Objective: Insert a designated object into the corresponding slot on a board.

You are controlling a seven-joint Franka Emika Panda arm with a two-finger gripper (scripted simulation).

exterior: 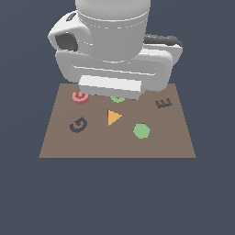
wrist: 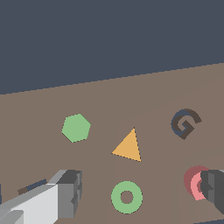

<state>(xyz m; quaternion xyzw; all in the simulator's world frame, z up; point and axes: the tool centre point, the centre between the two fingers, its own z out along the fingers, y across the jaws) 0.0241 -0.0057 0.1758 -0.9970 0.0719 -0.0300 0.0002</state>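
Note:
The brown board (exterior: 151, 147) lies flat below my arm. The pinkish-red G block (exterior: 80, 97) sits near its far edge on the exterior view's left, partly hidden by my hand. It also shows in the wrist view (wrist: 194, 183), right beside one fingertip (wrist: 214, 189). The dark G-shaped slot (exterior: 78, 125) lies nearer the camera from the block and is empty; it shows in the wrist view too (wrist: 185, 123). My gripper (wrist: 142, 192) is open and empty above the board, with the green ring (wrist: 127, 197) between its fingers. In the exterior view my fingers are hidden by the hand.
An orange triangle (exterior: 114, 117) sits at the board's middle and a green hexagon (exterior: 141, 131) to its right in the exterior view. A dark E-shaped recess (exterior: 163, 103) lies at the far right. The green ring (exterior: 117, 98) peeks out under my hand.

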